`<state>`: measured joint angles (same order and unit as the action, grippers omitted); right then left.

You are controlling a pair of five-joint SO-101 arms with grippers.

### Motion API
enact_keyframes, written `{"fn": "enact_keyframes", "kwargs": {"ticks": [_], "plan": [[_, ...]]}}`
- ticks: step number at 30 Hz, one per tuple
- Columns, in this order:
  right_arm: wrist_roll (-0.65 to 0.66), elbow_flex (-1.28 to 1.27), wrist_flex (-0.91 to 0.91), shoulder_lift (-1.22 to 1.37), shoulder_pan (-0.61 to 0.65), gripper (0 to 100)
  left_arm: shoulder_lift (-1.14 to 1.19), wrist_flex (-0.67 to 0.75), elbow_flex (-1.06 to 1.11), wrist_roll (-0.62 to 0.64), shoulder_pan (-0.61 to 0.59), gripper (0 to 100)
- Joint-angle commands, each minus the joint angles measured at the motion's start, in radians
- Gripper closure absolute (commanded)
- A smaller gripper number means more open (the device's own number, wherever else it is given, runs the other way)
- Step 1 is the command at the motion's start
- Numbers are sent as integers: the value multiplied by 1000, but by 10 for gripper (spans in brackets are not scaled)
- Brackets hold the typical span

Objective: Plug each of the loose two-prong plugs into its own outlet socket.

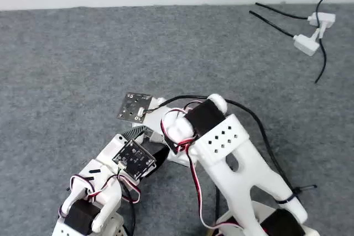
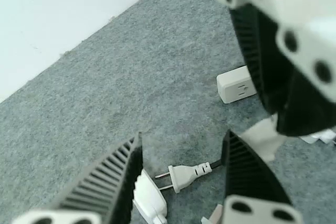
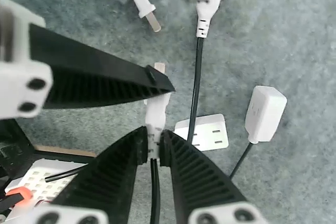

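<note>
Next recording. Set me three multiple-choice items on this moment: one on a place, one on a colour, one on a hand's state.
1. Where does the loose white two-prong plug in the left wrist view lie?
A. In a socket
B. On the grey felt table cover, between the fingers of the left hand
C. On an outlet block

2. What colour is the cord of the white plastic plug at the right hand?
A. Black
B. Red
C. Yellow

3. The right hand is:
A. Open, empty
B. Shut on an outlet block
C. Shut on the white plastic plug

Answers: 1 B, it rests on felt inside the open gap; 2 A, the right wrist view shows a black cord; 3 C, both fingers press the plug's body.
</note>
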<state>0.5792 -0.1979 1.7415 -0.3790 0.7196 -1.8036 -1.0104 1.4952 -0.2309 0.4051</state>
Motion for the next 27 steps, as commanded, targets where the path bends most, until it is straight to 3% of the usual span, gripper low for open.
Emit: {"fn": "enact_keyframes", "kwargs": {"ticks": [1, 27], "plan": [[-20, 57, 25, -41, 25, 989, -5, -5, -42, -9, 6, 761], [-20, 137, 53, -30, -5, 989, -6, -20, -4, -3, 5, 761]]}}
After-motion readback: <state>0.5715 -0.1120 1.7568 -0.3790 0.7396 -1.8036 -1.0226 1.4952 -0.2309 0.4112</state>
